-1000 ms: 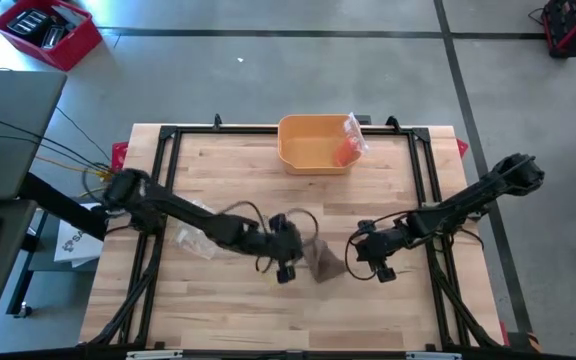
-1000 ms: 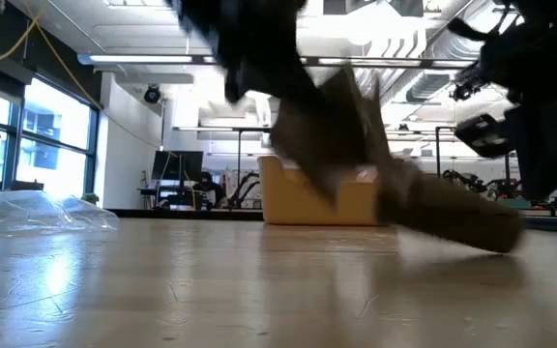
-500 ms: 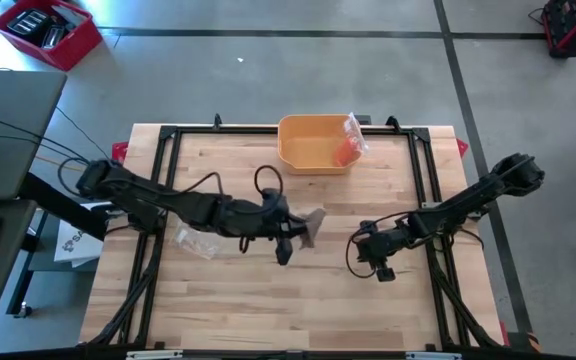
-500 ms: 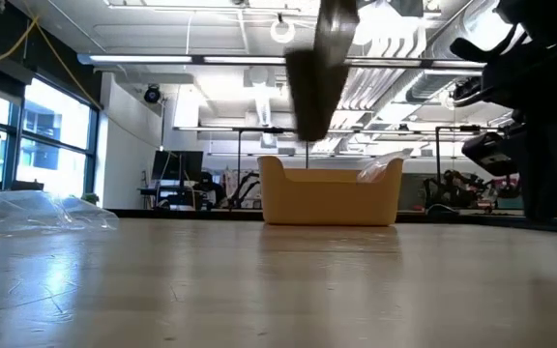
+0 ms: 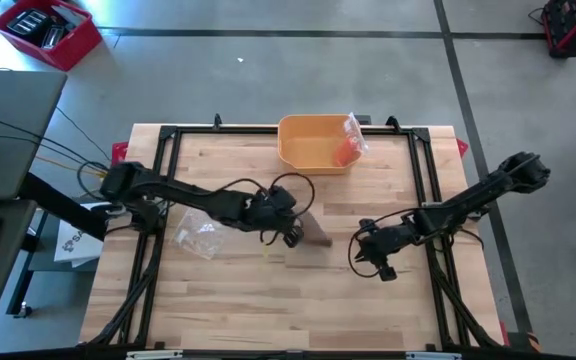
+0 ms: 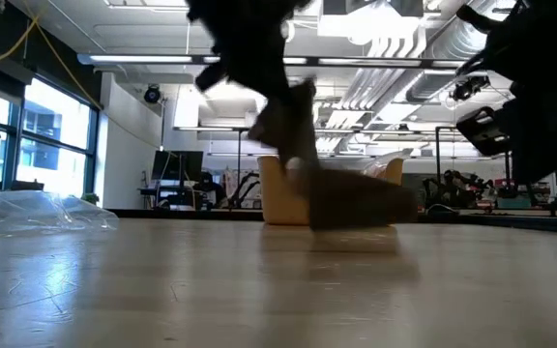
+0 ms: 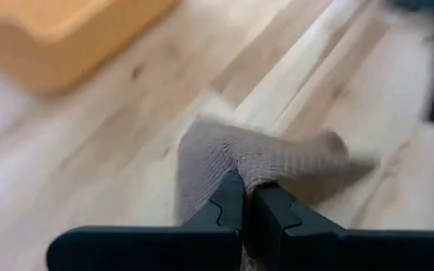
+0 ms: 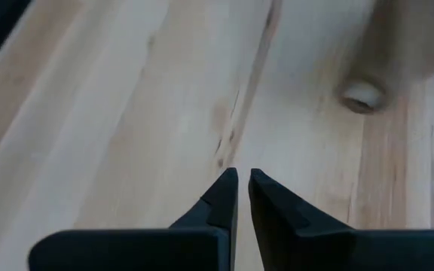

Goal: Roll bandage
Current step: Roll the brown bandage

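Taking the bandage [image 5: 311, 238] as our landmark, it hangs near the middle of the tabletop [image 5: 228, 300], one end lifted and the rest hanging clear of the wood. Nearest to it, in fact on it, is our left hand [image 5: 293, 232]: the left wrist view shows the fingers clenched on a fold of the brownish knit cloth. Just to the bandage's right, apart from it, our right hand [image 5: 375, 262] hovers low over bare wood with its fingers nearly together and nothing between them. Left of the bandage lies a crumpled clear plastic wrapper [image 5: 197, 236]. Well beyond the bandage, at the tabletop's far edge, stands the yellow bin [image 5: 313, 145] with a packet [image 5: 348, 140] leaning in it.

We judge this an early step: the strip is loose, not wound, though its blurred outline leaves that partly unsure. Next we probably need to lay it flat and straight, then have the right hand pin or pinch the free end to start the first turn.
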Robot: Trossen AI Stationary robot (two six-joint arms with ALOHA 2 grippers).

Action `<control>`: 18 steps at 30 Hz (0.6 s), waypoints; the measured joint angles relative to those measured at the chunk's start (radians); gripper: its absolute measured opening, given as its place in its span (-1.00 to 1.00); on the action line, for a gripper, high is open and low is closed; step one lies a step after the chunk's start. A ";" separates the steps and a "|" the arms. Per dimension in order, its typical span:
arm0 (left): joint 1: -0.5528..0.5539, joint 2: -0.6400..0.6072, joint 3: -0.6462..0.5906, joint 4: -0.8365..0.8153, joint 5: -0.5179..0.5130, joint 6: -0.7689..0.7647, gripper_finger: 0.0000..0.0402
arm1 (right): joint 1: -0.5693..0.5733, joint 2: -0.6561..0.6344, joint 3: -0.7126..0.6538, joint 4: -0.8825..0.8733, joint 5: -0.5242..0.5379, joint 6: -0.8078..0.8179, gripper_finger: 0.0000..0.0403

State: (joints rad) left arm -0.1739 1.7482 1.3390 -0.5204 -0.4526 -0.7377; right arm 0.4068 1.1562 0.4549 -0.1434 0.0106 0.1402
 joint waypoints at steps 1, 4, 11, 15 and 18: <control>0.009 0.016 -0.010 0.002 0.013 -0.013 -1.00 | 0.000 0.003 0.000 0.020 0.007 -0.007 -0.86; 0.028 0.059 -0.043 0.007 0.031 -0.028 -1.00 | 0.000 0.029 0.000 0.104 0.013 -0.041 -0.86; 0.052 0.093 -0.052 -0.006 0.024 -0.025 -1.00 | -0.036 0.147 0.000 0.415 0.067 -0.193 -0.83; 0.058 0.087 -0.052 -0.023 0.021 -0.012 -1.00 | -0.114 0.242 0.000 0.558 0.064 -0.220 -0.61; 0.062 0.087 -0.052 -0.050 0.016 -0.011 -1.00 | -0.176 0.326 0.001 0.637 0.067 -0.244 -0.36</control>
State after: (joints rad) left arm -0.1119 1.8347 1.2873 -0.5707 -0.4370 -0.7490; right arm 0.2306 1.4827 0.4561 0.4937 0.0781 -0.1035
